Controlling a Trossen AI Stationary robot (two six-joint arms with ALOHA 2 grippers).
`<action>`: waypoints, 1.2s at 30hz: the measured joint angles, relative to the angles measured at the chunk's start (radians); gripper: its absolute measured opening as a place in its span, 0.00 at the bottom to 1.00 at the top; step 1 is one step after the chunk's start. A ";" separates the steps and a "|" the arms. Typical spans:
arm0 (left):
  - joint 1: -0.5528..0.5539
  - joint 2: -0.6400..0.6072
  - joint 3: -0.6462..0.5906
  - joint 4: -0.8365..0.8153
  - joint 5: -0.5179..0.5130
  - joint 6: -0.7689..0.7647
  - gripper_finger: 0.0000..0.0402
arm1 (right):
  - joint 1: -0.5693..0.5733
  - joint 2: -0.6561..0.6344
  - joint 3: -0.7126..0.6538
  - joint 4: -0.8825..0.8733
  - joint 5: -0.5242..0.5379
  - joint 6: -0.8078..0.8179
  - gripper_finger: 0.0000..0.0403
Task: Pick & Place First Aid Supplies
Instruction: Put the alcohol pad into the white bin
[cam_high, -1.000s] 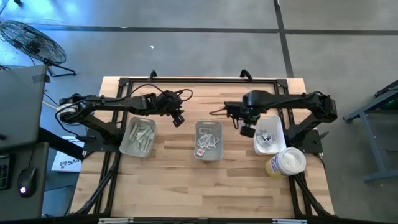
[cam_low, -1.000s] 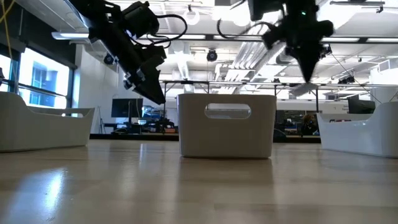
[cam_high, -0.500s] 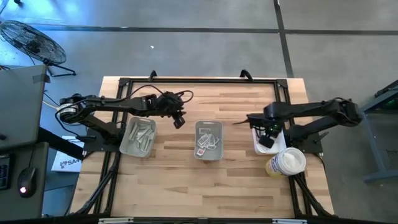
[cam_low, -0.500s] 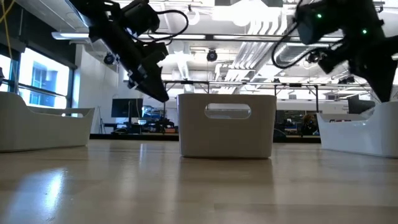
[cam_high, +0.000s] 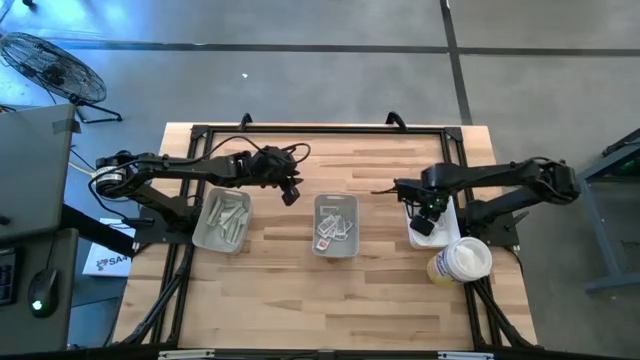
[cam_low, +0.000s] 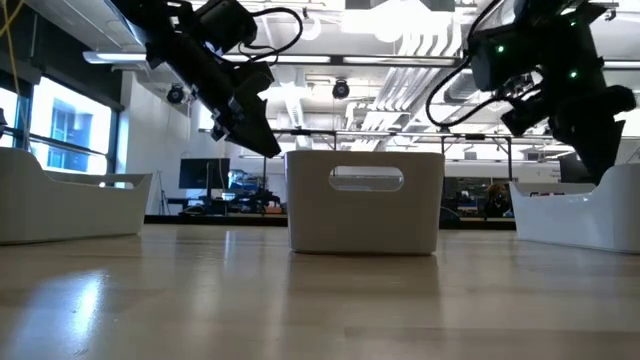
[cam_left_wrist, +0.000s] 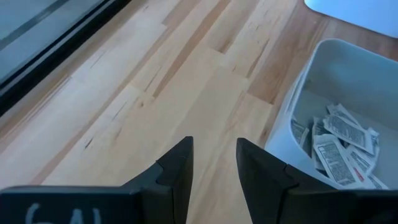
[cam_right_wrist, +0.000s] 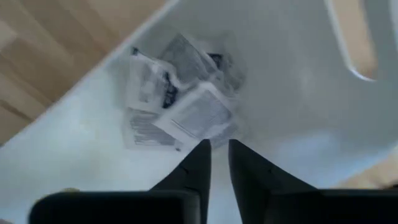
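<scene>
First aid supplies lie in three trays. Pale strips fill the grey left tray (cam_high: 222, 220), and printed sachets (cam_left_wrist: 339, 146) lie in the grey middle tray (cam_high: 336, 225). More sachets (cam_right_wrist: 186, 106) lie heaped in the white right tray (cam_high: 432, 222). My left gripper (cam_high: 290, 192) hangs open above bare wood between the left and middle trays, slanting down, with nothing between its fingers (cam_left_wrist: 214, 149). My right gripper (cam_high: 425, 222) points down into the right tray, its fingers (cam_right_wrist: 217, 152) a narrow gap apart just above the sachets, with nothing between them.
A big round white tub (cam_high: 460, 260) with a yellow label stands just in front of the right tray. In the low view the middle tray (cam_low: 365, 200) stands between the two grippers (cam_low: 262, 140) (cam_low: 600, 165). Bare wood lies in front of the trays.
My right gripper has swung from the left edge of the right tray a little further right and has sunk over the white tray, turning to point more steeply down. My left gripper has stayed in place, its fingertips tipping up a little.
</scene>
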 joint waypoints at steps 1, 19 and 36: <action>0.000 0.000 0.000 0.000 0.004 0.000 0.30 | -0.008 0.000 -0.004 0.017 -0.016 -0.011 0.13; 0.000 0.000 0.000 -0.031 0.003 0.004 0.30 | -0.106 0.276 -0.053 0.181 0.002 -0.145 0.18; 0.000 0.000 0.000 -0.061 -0.004 0.008 0.30 | -0.102 0.306 -0.050 0.232 0.045 -0.147 0.18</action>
